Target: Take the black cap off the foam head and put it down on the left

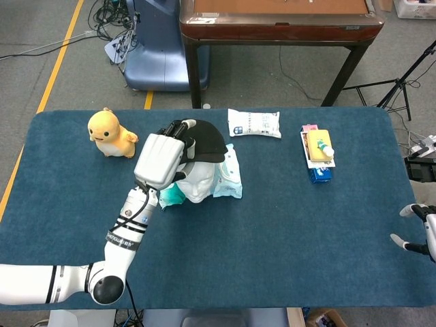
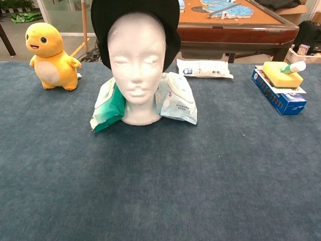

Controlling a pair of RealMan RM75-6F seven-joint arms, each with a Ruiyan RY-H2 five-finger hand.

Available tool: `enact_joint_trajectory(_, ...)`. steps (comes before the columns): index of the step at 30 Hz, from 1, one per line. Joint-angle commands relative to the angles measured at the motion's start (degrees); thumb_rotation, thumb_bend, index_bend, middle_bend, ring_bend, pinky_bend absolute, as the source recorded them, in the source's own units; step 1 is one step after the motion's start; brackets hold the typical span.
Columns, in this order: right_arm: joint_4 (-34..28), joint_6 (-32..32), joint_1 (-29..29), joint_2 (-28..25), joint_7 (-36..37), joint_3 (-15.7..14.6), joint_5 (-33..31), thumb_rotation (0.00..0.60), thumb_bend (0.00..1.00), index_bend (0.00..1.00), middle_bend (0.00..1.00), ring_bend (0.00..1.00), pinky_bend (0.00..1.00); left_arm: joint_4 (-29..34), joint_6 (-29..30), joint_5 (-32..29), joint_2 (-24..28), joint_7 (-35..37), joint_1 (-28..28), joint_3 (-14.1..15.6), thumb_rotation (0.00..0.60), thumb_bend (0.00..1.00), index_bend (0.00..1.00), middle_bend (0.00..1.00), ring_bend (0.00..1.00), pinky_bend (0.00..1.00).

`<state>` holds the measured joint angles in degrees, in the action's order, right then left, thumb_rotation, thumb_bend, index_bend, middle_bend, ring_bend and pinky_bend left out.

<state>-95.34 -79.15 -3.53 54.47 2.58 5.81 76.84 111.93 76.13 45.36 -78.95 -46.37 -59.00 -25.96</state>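
The white foam head [image 2: 136, 65] stands upright at the table's middle, its face [image 1: 197, 182] now bare in the head view. The black cap [image 1: 205, 142] is tipped up and back off the crown; in the chest view the black cap [image 2: 134, 15] rises behind the forehead. My left hand [image 1: 162, 158] grips the cap's near edge with fingers curled over it. That hand is out of the chest view. My right hand [image 1: 417, 230] hangs by the table's right edge, fingers apart, holding nothing.
A yellow plush toy [image 1: 110, 133] sits at the far left. Wipe packs [image 2: 176, 98] lean against the foam head's base. A white packet [image 1: 254, 123] lies behind, and a blue box with a yellow sponge [image 1: 318, 152] sits at the right.
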Motion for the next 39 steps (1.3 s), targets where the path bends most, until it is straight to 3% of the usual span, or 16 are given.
enact_joint_trajectory(1,0.0,0.0,0.0,0.0,-0.1,0.0,0.0,0.6,0.08,0.45,0.45,0.36,0.55,-1.5,-0.2,-0.8,-0.2,0.6,-0.5,-0.3,0.6,0.34,0.62,0.19,0.17,0.4)
enact_joint_trajectory(19,0.0,0.7,-0.5,0.2,-0.8,-0.1,-0.4,0.6,0.08,0.45,0.45,0.36,0.55,-9.1,1.8,0.3,-1.0,2.2,-0.8,1.0,0.6,0.34,0.62,0.19,0.17,0.4)
enact_joint_trajectory(31,-0.2,1.2,-0.8,0.5,-1.8,-0.1,-0.9,0.6,0.08,0.45,0.45,0.36,0.55,-16.5,4.1,2.9,-1.7,4.9,1.3,1.6,0.6,0.34,0.62,0.19,0.17,0.4)
enact_joint_trajectory(39,-0.4,1.3,-1.0,0.7,-2.6,-0.2,-1.0,0.6,0.08,0.45,0.45,0.36,0.55,-18.2,6.1,4.7,-0.6,5.9,4.0,2.6,0.6,0.34,0.62,0.19,0.17,0.4)
